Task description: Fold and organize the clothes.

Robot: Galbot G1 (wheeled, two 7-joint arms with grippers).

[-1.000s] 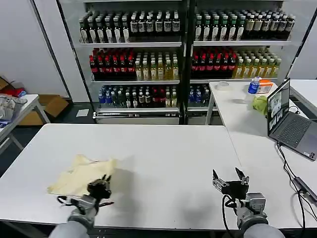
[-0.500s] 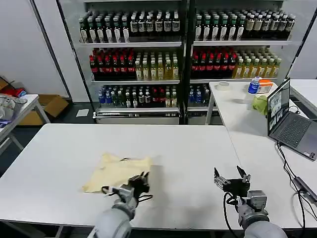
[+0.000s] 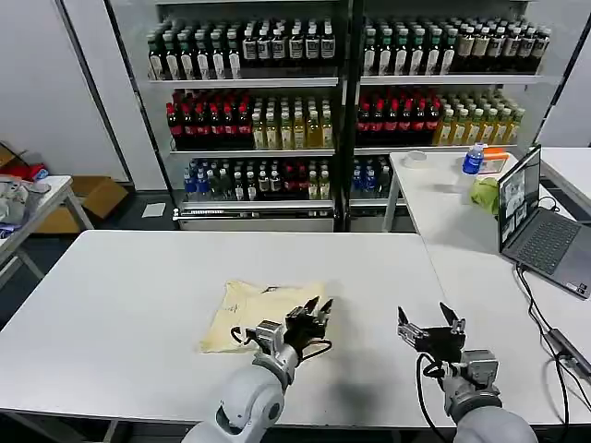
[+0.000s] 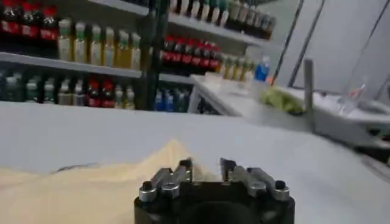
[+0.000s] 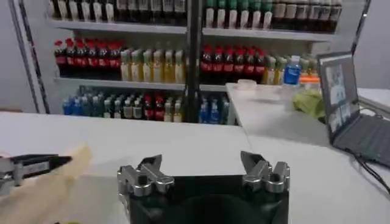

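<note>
The cream T-shirt (image 3: 261,312) lies crumpled on the white tabletop (image 3: 111,314), close to its near edge and about the middle of its width, spread out toward nine o'clock from the left pincer (image 3: 317,309). That pincer sits at the shirt's three o'clock edge, low over the surface, its fingers pointing toward one o'clock. In the left wrist view the left pincer (image 4: 205,170) has its two fingers parted by a narrow gap, and a peak of the T-shirt (image 4: 91,189) rises just ahead of them; whether any cloth is caught between the fingers cannot be told, since the fabric lies level with the tips. A thin dark cable loops from the left wrist across the near hem of the shirt.

The right pincer (image 3: 430,320) hovers near the tabletop's near edge, at three o'clock from the left one and apart from the shirt, its fingers spread wide and holding nothing. The right wrist view shows the right pincer (image 5: 202,165) with the same wide gap between its fingers, and farther off the tip of the left pincer (image 5: 36,164) against the T-shirt (image 5: 42,189).

A laptop (image 3: 540,226) stands open on the adjoining tabletop at two o'clock, with a yellow-green cloth lump (image 3: 485,194) behind it. Shelves of bottles (image 3: 277,83) fill the wall at twelve o'clock.
</note>
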